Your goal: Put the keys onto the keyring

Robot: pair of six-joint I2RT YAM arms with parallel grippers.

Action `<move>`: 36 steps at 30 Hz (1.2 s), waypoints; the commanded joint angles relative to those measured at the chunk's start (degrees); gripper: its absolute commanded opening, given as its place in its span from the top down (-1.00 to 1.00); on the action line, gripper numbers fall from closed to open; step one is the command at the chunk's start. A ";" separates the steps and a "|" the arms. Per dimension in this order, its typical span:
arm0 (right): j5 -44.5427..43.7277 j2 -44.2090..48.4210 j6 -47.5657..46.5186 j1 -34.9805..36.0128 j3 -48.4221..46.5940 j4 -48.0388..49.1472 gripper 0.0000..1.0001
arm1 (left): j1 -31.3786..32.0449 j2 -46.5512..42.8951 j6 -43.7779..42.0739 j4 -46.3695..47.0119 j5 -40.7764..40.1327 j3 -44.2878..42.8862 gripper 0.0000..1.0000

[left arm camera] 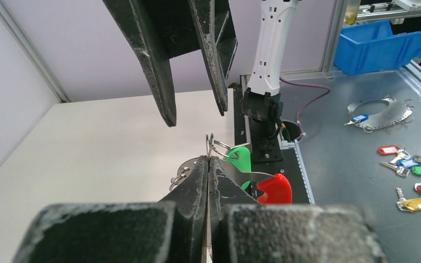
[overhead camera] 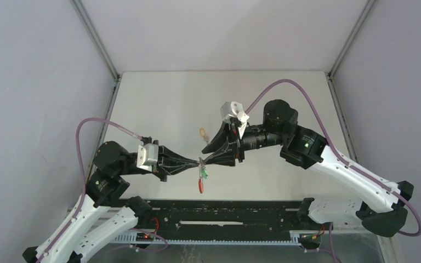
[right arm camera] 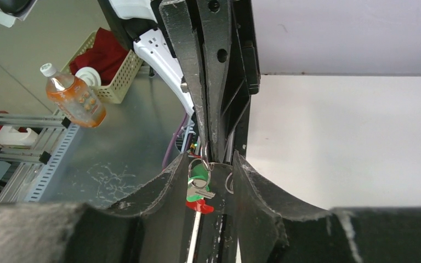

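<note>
I see the left gripper [left arm camera: 208, 160] with its jaws clenched on the keyring [left arm camera: 215, 145], holding it above the desk [overhead camera: 164, 109] near the front middle. From the left wrist camera, the thin wire loops stick up just past the pinched jaws. A red key head [left arm camera: 274, 189] hangs below and to the side. The green-headed key [left arm camera: 242, 159] dangles right beside the loops, and appears to be threaded on one of them, with the red piece just beneath it. The right gripper [left arm camera: 194, 116] faces the left one tip to tip. Its jaws are released and spread, one finger on each side of the loops, gripping nothing. The yellow-orange key [overhead camera: 202, 132] lies flat on the desk on its own, a little beyond the two grippers and apart from the ring.
</note>
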State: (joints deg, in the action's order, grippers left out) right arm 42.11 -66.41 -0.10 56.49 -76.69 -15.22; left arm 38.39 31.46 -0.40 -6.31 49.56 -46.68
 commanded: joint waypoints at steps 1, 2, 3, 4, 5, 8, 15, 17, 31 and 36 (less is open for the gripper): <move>1.14 -0.67 -0.62 0.96 -1.90 2.13 0.15 | 0.23 -0.11 1.79 3.27 1.41 -1.74 0.99; 1.07 -0.85 -0.61 1.10 -1.92 2.06 0.16 | 0.21 -0.01 1.85 3.33 1.42 -1.87 0.99; 1.05 -0.95 -0.58 1.20 -1.97 2.00 0.17 | 0.19 0.00 1.88 3.35 1.43 -2.03 0.99; 0.93 -1.13 -0.53 1.31 -1.98 1.97 0.18 | 0.20 0.10 1.90 3.40 1.42 -2.14 0.99; 0.88 -1.24 -0.52 1.46 -1.93 1.89 0.18 | 0.22 0.13 1.81 3.37 1.42 -2.19 0.99; 0.61 -1.60 -0.60 1.77 -1.94 1.70 0.21 | 0.15 -0.08 1.85 3.57 1.26 -2.36 0.99; -0.08 -2.01 -0.26 2.05 -1.95 1.56 0.48 | 0.27 -0.04 1.80 3.62 1.11 -2.39 0.99; -0.21 -2.09 -0.34 2.12 -1.93 1.32 0.59 | 0.20 -0.07 1.81 3.64 1.07 -2.24 0.99; -6.40 -4.71 -3.34 2.59 -8.51 -13.76 1.00 | 0.16 1.18 -6.06 -5.84 -0.96 -4.43 0.59; -9.25 -6.20 -5.89 3.80 -11.84 -21.83 1.00 | 0.27 1.47 -12.88 -12.68 -1.21 -6.49 0.58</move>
State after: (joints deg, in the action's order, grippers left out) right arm 36.32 -71.99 -3.03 59.16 -84.36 -30.15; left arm 38.39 32.67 -6.26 -13.26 49.01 -48.73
